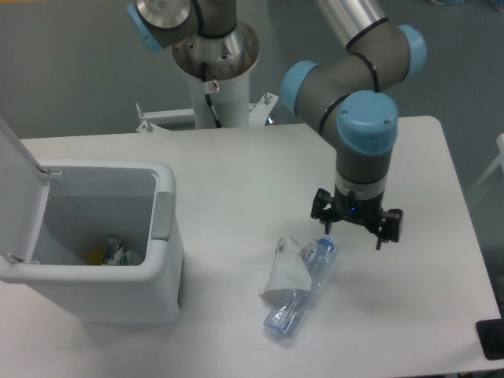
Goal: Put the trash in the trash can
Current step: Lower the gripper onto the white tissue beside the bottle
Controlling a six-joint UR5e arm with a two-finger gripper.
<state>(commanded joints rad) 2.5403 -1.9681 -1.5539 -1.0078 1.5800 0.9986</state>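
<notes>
A white desk fills most of the frame; the trash can stands at its lower left, a white boxy bin with rounded corners and a grey tab on the side facing the centre of the frame; its flat lid is swung up and back at the far left edge, so the bin is open at the top; inside, at the bottom, lie a few small scraps, yellowish and whitish, too small to name.

The two pieces of trash lie on the desk at lower centre, to the right of the bin and apart from it; the wrapper, a thin whitish translucent triangular sheet, lies flat with its wide end toward the bottom of the frame; the bottle, clear and blue-tinted with a label near its upper end, lies on its side along a slant from upper right to lower left, just beside the wrapper and overlapping its right edge.

The arm comes down from the upper right of the frame, grey with blue joint caps; its end effector hangs right of centre, pointing downward, just above and to the right of the bottle's upper end; its fingers stand apart and grip nothing; whether they touch the bottle cannot be told.
</notes>
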